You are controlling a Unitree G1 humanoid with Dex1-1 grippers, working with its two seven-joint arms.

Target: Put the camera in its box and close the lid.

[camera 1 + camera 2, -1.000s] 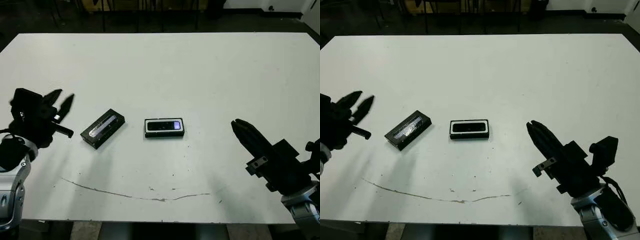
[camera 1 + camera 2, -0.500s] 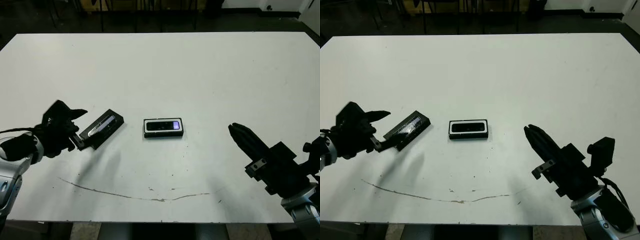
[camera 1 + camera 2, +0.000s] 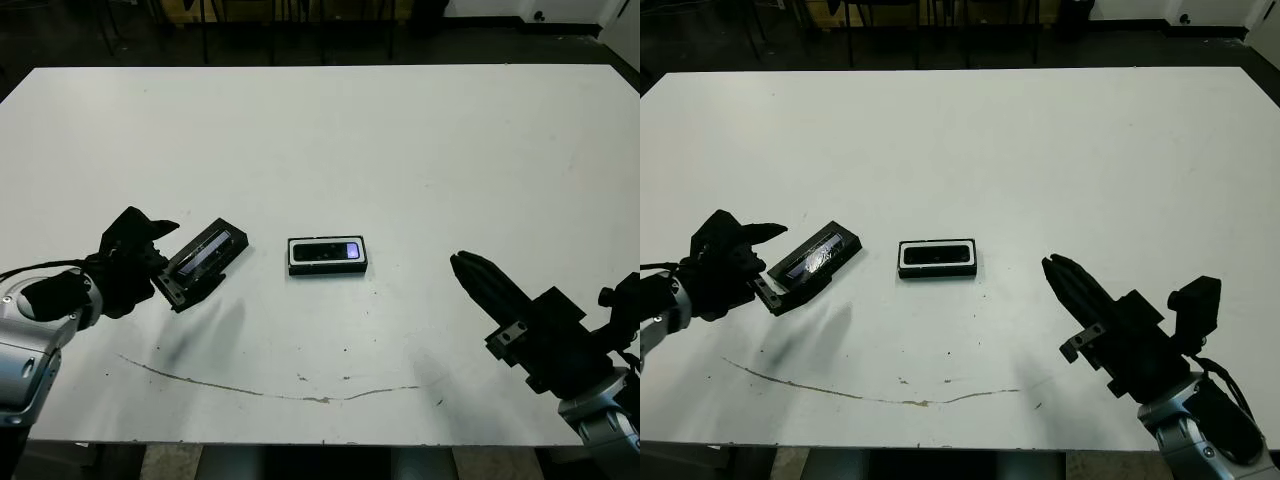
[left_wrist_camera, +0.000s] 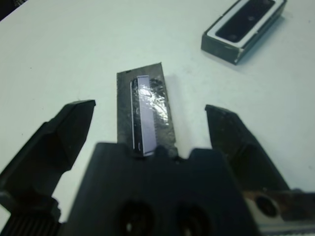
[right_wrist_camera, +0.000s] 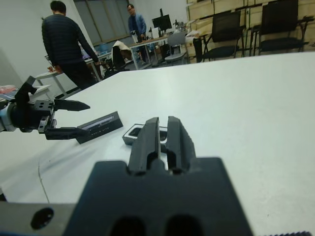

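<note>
The box (image 3: 328,256) sits mid-table, and the camera (image 3: 340,251) lies inside it with its purple patch toward the right. To the left of the box the lid (image 3: 208,256) lies aslant, its silvery strip up. My left gripper (image 3: 168,258) is open, one finger on each side of the lid's near end; the left wrist view shows the lid (image 4: 147,110) between the spread fingers (image 4: 59,142) without contact. My right gripper (image 3: 463,264) is shut and holds nothing; it hovers to the right of the box, pointing toward the box (image 5: 140,132).
A thin dark scratch (image 3: 270,392) runs across the table near its front edge. Beyond the table, the right wrist view shows two people (image 5: 64,44) standing, along with chairs and desks.
My left gripper has swung in from the left and now straddles the lid's near end. The lid has not moved. My right gripper has drifted a little lower and leftward.
</note>
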